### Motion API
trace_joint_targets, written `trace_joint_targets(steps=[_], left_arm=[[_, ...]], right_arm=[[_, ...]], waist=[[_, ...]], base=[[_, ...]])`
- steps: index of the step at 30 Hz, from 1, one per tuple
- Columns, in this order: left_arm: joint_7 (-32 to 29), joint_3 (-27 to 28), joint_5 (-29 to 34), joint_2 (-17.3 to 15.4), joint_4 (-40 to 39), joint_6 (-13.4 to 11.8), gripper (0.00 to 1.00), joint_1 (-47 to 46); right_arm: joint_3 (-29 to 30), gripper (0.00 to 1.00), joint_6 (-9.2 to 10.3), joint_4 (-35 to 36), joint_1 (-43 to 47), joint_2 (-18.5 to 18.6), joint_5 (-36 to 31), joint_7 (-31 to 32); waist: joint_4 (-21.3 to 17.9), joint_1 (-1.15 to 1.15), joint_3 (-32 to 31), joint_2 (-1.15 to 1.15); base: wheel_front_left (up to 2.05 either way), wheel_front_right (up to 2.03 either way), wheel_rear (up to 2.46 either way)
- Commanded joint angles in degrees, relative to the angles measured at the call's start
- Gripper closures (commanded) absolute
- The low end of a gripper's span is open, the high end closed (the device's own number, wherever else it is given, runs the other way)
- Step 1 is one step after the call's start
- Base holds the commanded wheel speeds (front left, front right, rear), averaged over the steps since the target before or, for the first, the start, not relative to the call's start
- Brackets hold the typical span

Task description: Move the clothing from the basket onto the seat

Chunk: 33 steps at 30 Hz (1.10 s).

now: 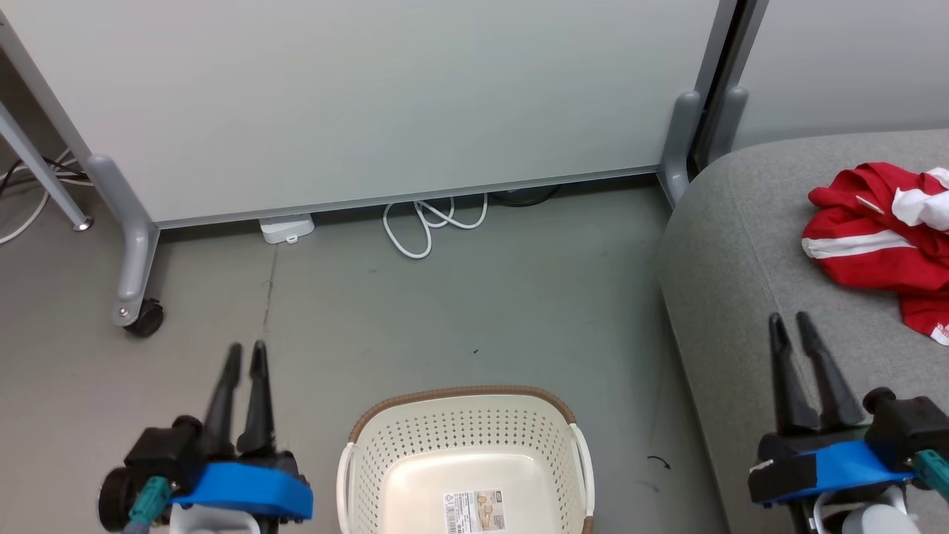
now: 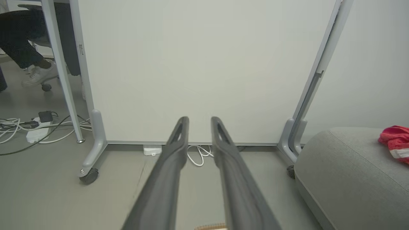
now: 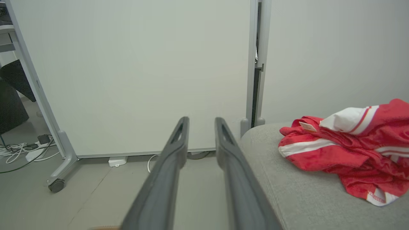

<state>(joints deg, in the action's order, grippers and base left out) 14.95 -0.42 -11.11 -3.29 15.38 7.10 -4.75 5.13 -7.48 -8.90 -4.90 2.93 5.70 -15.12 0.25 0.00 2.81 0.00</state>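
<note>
While left fingers (image 1: 259, 400) and right fingers (image 1: 786, 371) stood slightly parted and empty, the clothing (image 1: 875, 237) lay right of the right pair.

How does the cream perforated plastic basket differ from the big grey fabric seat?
The basket is holed plastic, no clothes in its visible part; the seat is unbroken fabric carrying the red striped clothing. The basket is much smaller than the seat. Both rest on the floor.
</note>
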Motion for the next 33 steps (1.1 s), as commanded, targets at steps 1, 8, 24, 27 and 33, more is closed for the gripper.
trace_joint_targets(steps=[1,8,24,27,33], left_arm=[[-0.15,-0.02,-0.12,0.11,0.50,0.00,1.00,0.39],[-2.37,0.84,-7.58,0.15,0.69,0.04,1.00,0.10],[-6.36,2.06,-23.42,0.19,0.01,0.12,1.00,-0.25],[-7.04,2.29,-26.08,0.20,-0.07,0.14,1.00,-0.34],[-8.36,2.72,-31.08,0.22,-0.22,0.17,1.00,-0.49]], right_arm=[[0.02,1.00,0.00,-0.52,0.13,-0.04,0.13,0.05],[0.57,1.00,0.00,-1.46,-0.35,-0.06,8.04,2.43],[0.49,1.00,0.00,-1.86,-0.36,-0.03,25.01,6.30],[0.53,1.00,0.00,-1.98,-0.42,-0.03,27.84,7.00],[0.60,1.00,-0.01,-2.25,-0.54,-0.02,33.17,8.33]], waist=[[0.00,0.00,-0.01,0.00],[-0.01,0.00,-0.15,0.00],[-0.04,0.00,-0.48,0.00],[-0.05,0.00,-0.55,0.00],[-0.06,0.00,-0.67,0.00]], base=[[0.00,0.00,0.00],[0.00,0.00,0.00],[0.00,0.00,0.00],[0.00,0.00,0.00],[0.00,0.00,0.00]])
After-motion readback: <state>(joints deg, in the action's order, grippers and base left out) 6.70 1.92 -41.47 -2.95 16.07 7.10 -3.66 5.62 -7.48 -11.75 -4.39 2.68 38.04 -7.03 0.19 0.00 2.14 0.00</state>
